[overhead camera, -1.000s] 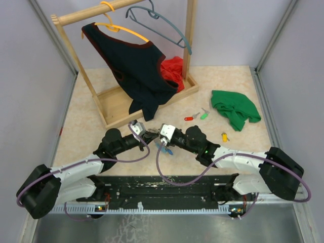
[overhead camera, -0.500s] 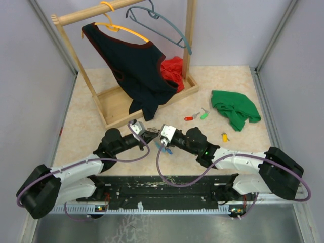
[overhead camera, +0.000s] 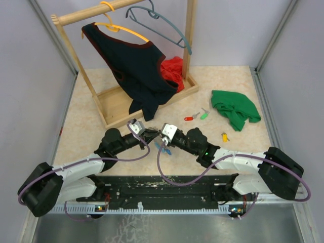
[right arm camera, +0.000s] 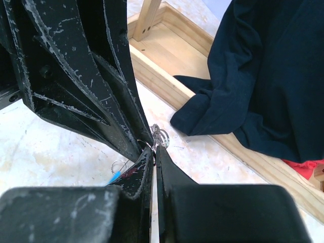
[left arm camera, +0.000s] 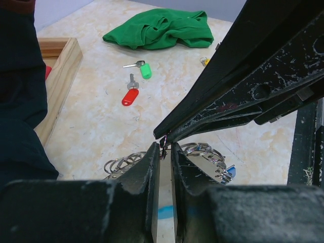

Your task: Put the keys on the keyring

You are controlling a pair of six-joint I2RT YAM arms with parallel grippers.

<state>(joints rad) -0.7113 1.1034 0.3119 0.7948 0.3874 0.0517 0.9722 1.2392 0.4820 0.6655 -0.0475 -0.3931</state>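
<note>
Though walled in grey, holds a wooden rack [overhead camera: 189, 40] with a dark shirt [overhead camera: 136, 66] on the beige marbled counter [overhead camera: 86, 131]. Just before the rack, pinches the keyring [overhead camera: 164, 148] wire in the right tool [right arm camera: 153, 149], jaws together; meets it with the left tool [left arm camera: 163, 149], jaws a slit apart. Right of the rack, lying loose: red key [overhead camera: 188, 119], green key [overhead camera: 204, 115], green cloth [overhead camera: 233, 109]; yellow key [overhead camera: 224, 136] nearer.

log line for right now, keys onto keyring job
left pincer: slightly open at keyring | right pincer: shut on keyring | red key, green key, yellow key: loose, off ring
</note>
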